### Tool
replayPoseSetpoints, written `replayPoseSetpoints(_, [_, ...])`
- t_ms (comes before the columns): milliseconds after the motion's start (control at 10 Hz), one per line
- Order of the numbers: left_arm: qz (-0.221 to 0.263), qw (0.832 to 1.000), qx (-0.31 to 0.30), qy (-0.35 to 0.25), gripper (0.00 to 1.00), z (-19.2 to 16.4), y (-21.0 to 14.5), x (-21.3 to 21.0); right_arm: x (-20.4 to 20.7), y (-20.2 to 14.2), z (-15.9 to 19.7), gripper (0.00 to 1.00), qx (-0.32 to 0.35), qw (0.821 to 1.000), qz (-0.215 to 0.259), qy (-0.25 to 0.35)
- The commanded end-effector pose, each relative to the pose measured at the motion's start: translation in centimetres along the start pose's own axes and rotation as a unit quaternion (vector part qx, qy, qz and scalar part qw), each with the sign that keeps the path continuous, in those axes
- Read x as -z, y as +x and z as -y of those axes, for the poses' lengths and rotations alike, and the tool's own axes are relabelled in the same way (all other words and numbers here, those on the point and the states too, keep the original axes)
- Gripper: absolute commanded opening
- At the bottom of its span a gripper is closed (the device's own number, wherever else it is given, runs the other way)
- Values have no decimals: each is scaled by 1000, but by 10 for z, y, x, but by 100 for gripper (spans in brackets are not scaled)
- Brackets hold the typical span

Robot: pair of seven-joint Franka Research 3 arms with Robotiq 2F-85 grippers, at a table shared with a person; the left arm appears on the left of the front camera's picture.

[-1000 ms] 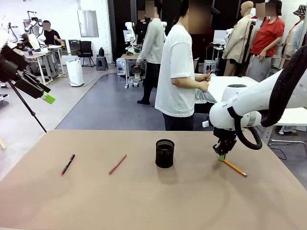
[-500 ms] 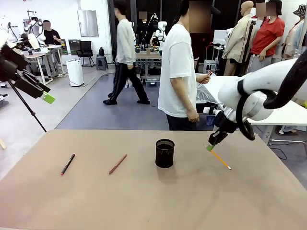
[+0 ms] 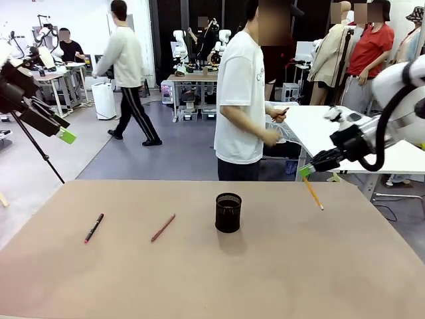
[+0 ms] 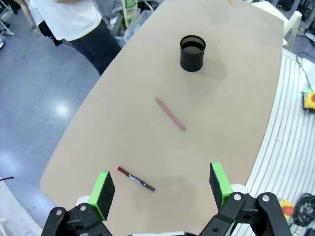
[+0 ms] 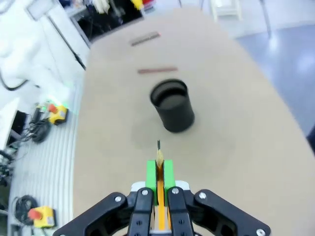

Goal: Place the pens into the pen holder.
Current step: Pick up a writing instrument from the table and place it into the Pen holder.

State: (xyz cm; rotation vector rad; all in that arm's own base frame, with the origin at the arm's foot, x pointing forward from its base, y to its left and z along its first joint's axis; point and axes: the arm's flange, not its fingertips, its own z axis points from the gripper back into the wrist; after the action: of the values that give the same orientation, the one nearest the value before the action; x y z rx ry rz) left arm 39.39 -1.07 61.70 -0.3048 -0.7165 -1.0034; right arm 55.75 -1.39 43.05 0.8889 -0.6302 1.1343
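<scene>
The black mesh pen holder (image 3: 228, 212) stood in the middle of the desk (image 3: 212, 286), dark inside. The reddish-pink pen (image 3: 163, 228) and the black pen (image 3: 93, 228) lay flat to its left, with bare desk all around. The right fingers (image 3: 305, 171) were clenched on the orange-yellow pencil (image 3: 313, 193), up in the air right of the holder. A second before, that pencil lay on the desk. The left fingers (image 3: 64, 135) hung spread wide, high past the left edge.

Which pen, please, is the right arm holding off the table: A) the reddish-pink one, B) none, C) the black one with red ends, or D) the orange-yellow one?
D: the orange-yellow pen hangs clamped in the shut right jaws, clear of the table.
</scene>
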Motion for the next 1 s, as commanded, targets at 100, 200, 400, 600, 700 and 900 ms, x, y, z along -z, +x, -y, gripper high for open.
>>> replayPoseSetpoints(100, [3, 1000, 1, -2, 100, -1, 0, -1, -29, 0, -7, 0, -77, 993, 85, 36])
replayPoseSetpoints(200, [3, 1000, 1, -2, 100, -1, 0, -1, -36, 4, -10, 0, -95, 990, 99, 25])
replayPoseSetpoints(400, [3, 1000, 1, -2, 100, -1, 0, -1, -48, 10, -15, 0, -125, 986, 113, 2])
replayPoseSetpoints(600, [3, 1000, 1, -2, 100, -1, 0, -1, -59, 22, -17, 0, -146, 983, 113, -14])
replayPoseSetpoints(700, [3, 1000, 1, -2, 100, -1, 0, -1, -60, 18, -18, 0, -144, 982, 122, -24])
replayPoseSetpoints(900, [3, 1000, 1, -2, 100, -1, 0, -1, -59, 15, -16, 0, -123, 987, 103, -2])
